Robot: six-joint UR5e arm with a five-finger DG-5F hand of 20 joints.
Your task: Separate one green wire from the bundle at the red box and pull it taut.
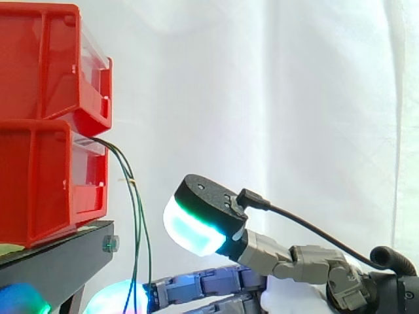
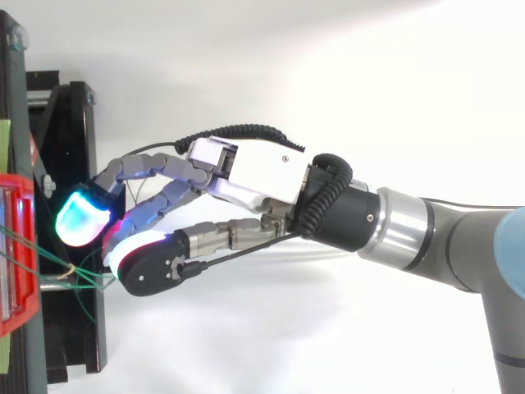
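Observation:
A thin bundle of green wires leaves the lower red bin and hangs down past the black stand's edge, tied by a small yellow band. In the top view the green wires run from the red bin toward the hand. My hand reaches in from the right with its fingers stretched out low, and the wires drop across them near a cyan-glowing fingertip. The thumb is raised, its white-green pad clear of the wires. In the top view the hand is spread, its fingers apart.
A second red bin is stacked on the lower one. Both rest on the black stand, whose frame also appears from above. A white curtain hangs behind, with free room to the right of the bins.

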